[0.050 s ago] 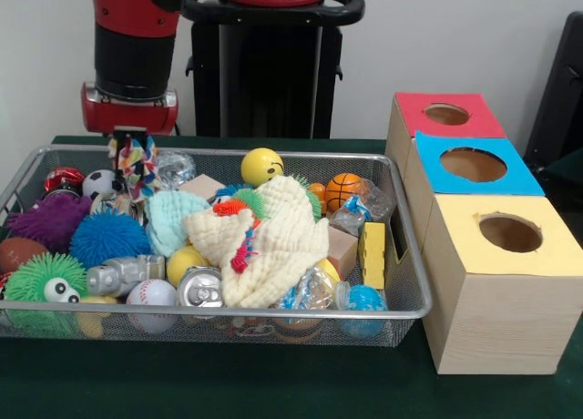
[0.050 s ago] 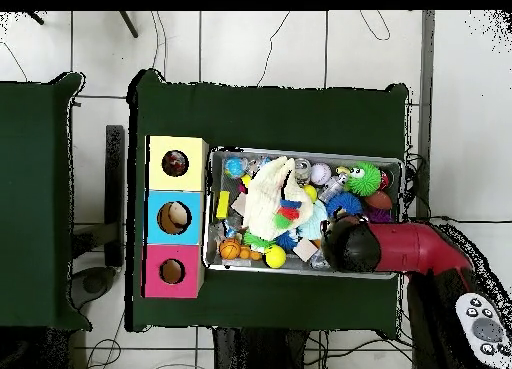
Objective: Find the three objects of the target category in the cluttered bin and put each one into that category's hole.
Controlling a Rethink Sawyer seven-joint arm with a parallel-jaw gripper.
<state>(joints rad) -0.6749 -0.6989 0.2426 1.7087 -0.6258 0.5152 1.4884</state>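
A wire mesh bin (image 1: 228, 318) (image 2: 300, 153) holds a heap of toys. My gripper (image 1: 131, 142) hangs over the bin's back left corner, shut on a multicoloured patterned cloth that dangles upright from it. In the overhead view the arm's black wrist (image 2: 351, 247) covers the gripper. Three boxes stand beside the bin, each with a round hole: red (image 1: 446, 114) (image 2: 172, 271), blue (image 1: 473, 164) (image 2: 174, 217) and yellow (image 1: 510, 232) (image 2: 175, 163). From overhead, something lies inside each hole.
A cream cloth (image 1: 273, 241) covers the bin's middle. Around it lie a yellow smiley ball (image 1: 261, 165), a small basketball (image 1: 343, 189), a baseball (image 1: 151, 294), a can (image 1: 199, 287), blue (image 1: 107, 237), green (image 1: 46, 282) and purple (image 1: 50, 220) spiky balls, and a yellow block (image 1: 372, 253).
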